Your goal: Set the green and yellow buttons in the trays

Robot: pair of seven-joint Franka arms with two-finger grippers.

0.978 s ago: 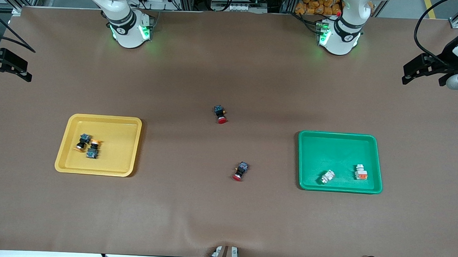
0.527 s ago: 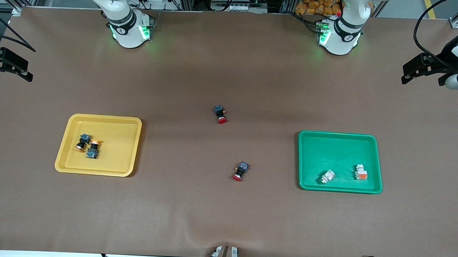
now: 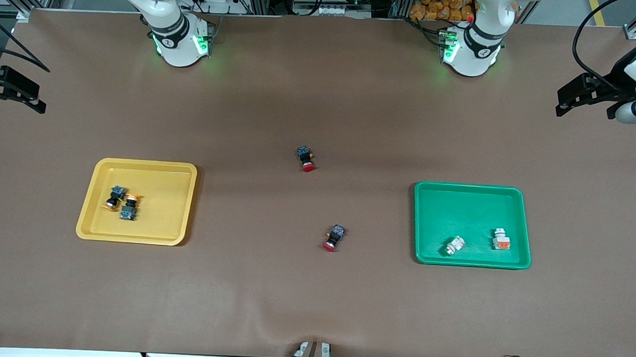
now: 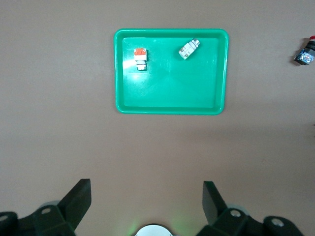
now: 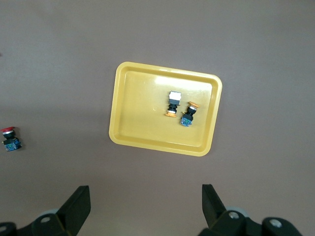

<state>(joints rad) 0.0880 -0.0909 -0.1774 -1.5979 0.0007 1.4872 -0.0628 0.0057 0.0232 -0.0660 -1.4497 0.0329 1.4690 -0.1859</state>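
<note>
Seemingly the sorting is finishing: both yellow buttons (image 3: 122,203) are lying in the yellow tray (image 3: 95,182) and both white ones (image 3: 478,241) in the green tray (image 3: 419,215), while the left hand (image 4: 146,204) and right hand (image 5: 146,205) are hanging released and empty above the counter (image 3: 313,296), needing nothing further.

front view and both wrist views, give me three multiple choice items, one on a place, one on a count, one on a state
1. Where do the two white-bodied buttons lie?
A. in the green tray
B. in the yellow tray
C. on the bare table

2. How many red-capped switches lie on the table outside the trays?
A. none
B. two
C. four

3. How do both grippers stand?
A. each shut on a button
B. open and holding nothing
C. one open, one shut on a button

Key: 1 A, the green-tipped button and the orange-marked button rest inside the green tray. 2 B, one red-capped switch and a second red-capped switch nearer the front camera lie between the trays; the yellow tray holds only the two orange-capped buttons. 3 B, the left gripper and the right gripper show fingers spread wide with nothing between them.
</note>
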